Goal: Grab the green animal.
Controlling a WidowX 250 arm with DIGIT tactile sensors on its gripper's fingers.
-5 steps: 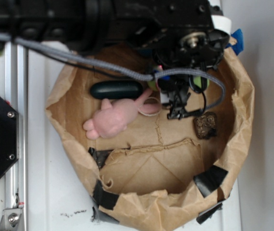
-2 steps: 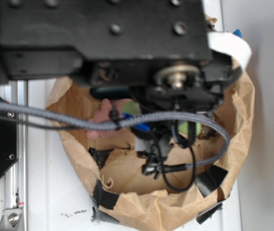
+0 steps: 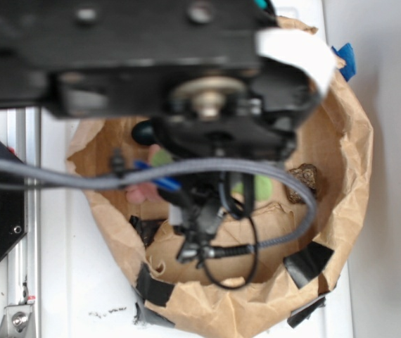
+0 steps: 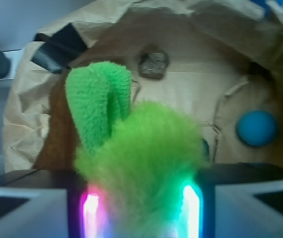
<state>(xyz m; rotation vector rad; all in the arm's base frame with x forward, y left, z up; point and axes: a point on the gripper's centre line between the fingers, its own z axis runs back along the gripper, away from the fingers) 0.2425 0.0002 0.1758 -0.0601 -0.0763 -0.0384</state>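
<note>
Green animal (image 4: 136, 163) was the story at that instant, and the wrist view left no doubt: the fuzzy lime plush filled the middle of the frame, pinched between the two jaws of the gripper (image 4: 140, 210), a towelling limb standing up at upper left of centre. So the gripper was clamped on the toy, with the bag floor well behind it, which read as a lift in hand rather than a reach.

Biggest thing in the exterior view was the black arm (image 3: 151, 63), blurred across the whole top half, its grey cable looping below. Under it sat the brown paper bag (image 3: 348, 176), rolled down and patched with black tape. A sliver of lime showed beneath the wrist, near frame centre. Smaller items: the pink plush (image 3: 141, 193) peeking at centre left, a blue ball (image 4: 256, 128) at right of the wrist view, a brown lump (image 4: 153, 64) at top centre.

Next call, by my reading: keep the squeeze firm and clear the bag's rim.
</note>
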